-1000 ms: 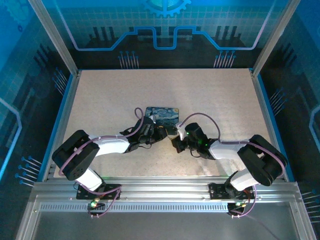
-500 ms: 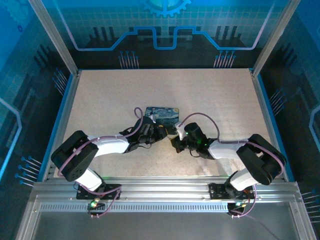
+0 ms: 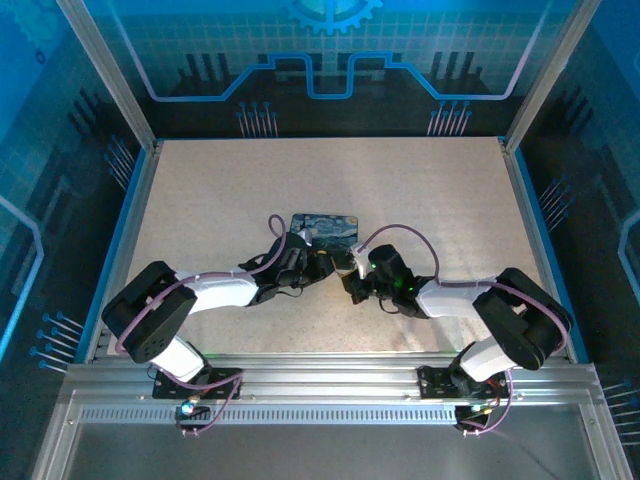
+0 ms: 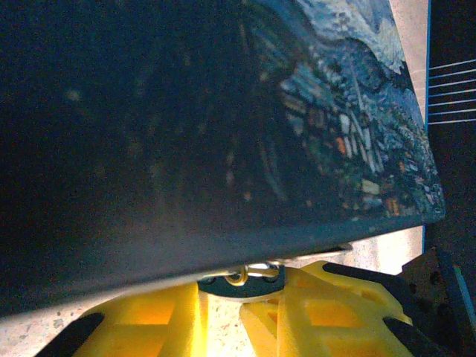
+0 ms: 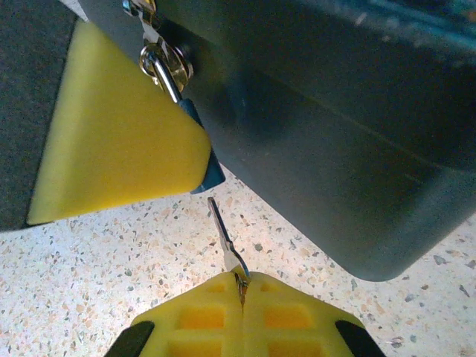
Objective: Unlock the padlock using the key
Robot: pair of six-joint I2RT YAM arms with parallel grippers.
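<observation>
ARMS CLOSE IN ON LOCK: At a speckled table [image 3: 400, 190], the left hand [image 4: 239, 291] pinches the padlock [image 5: 211, 177] between its yellow fingers [image 5: 111, 141]. It steadies the lock where it hangs at the front of a painted tin box [image 3: 325, 224]. Just to the right, the key [image 5: 220, 230] points blade-first at the padlock's blue underside. Its tip is just beside the body and apparently not yet in the keyhole, though the slot itself is hidden. The right hand [image 5: 239, 286] is closed tight on the key's bow. On this evidence the job looks about halfway: lock and key are both gripped and roughly lined up, while insertion, the turn and the release of the silvery shackle remain. The box carries a swirling night-sky painting; no brand, label or lettering can be read anywhere.
</observation>
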